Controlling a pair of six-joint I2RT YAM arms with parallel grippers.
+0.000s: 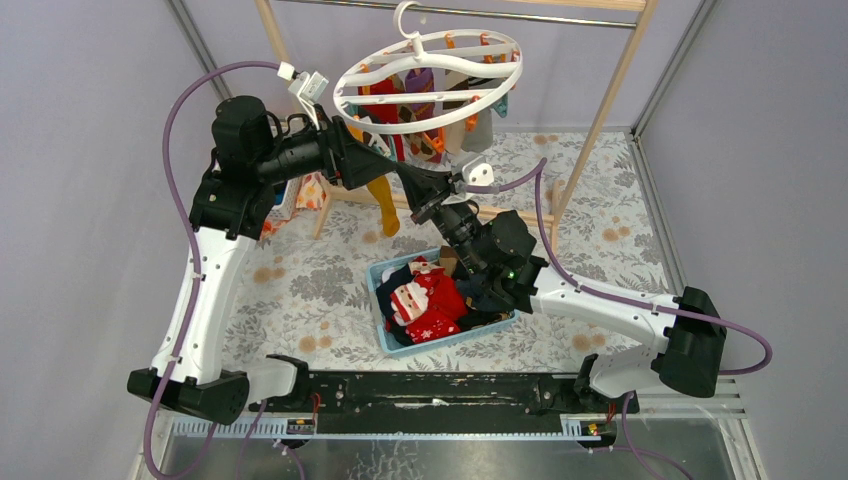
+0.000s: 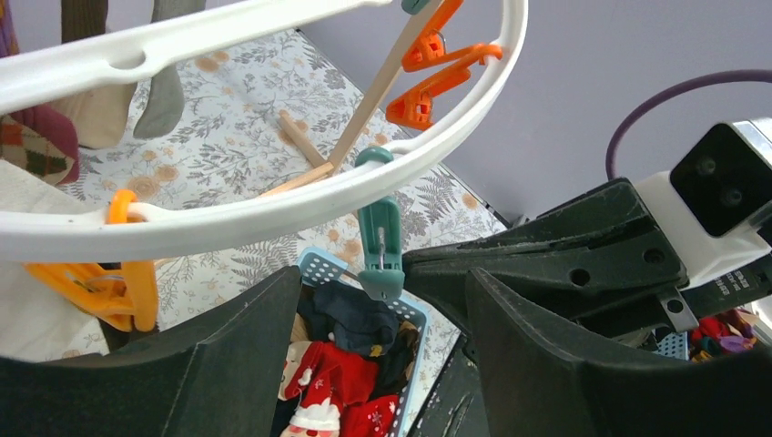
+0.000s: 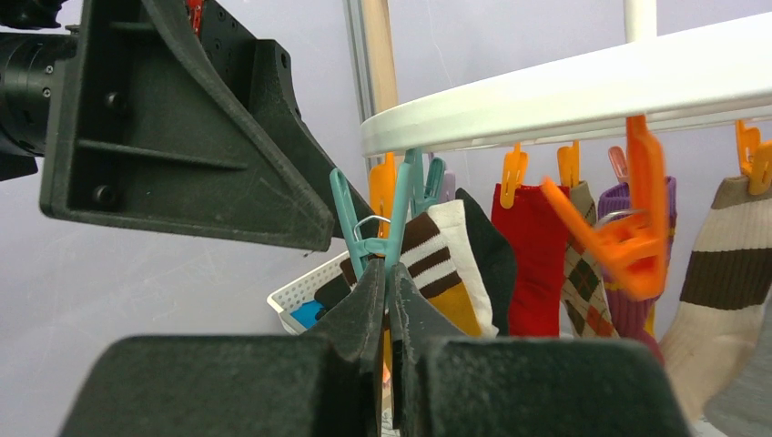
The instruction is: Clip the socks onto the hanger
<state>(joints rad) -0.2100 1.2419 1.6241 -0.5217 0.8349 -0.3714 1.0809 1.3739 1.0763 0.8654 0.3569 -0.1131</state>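
Note:
The hanger, a white ring with orange and teal clips, hangs from the rail at the back; several socks hang clipped under it. My right gripper is shut on the lower end of a teal clip on the ring's near edge. My left gripper is open, its fingers wide apart on either side of that teal clip, not touching it. The two grippers meet under the ring in the top view. More socks, red, navy and black, lie in a blue basket.
The wooden rail frame stands behind the hanger, with a foot bar on the table. A loose orange clip dangles blurred at the right. A white basket with dark clothes and a blue piece sits at the far left.

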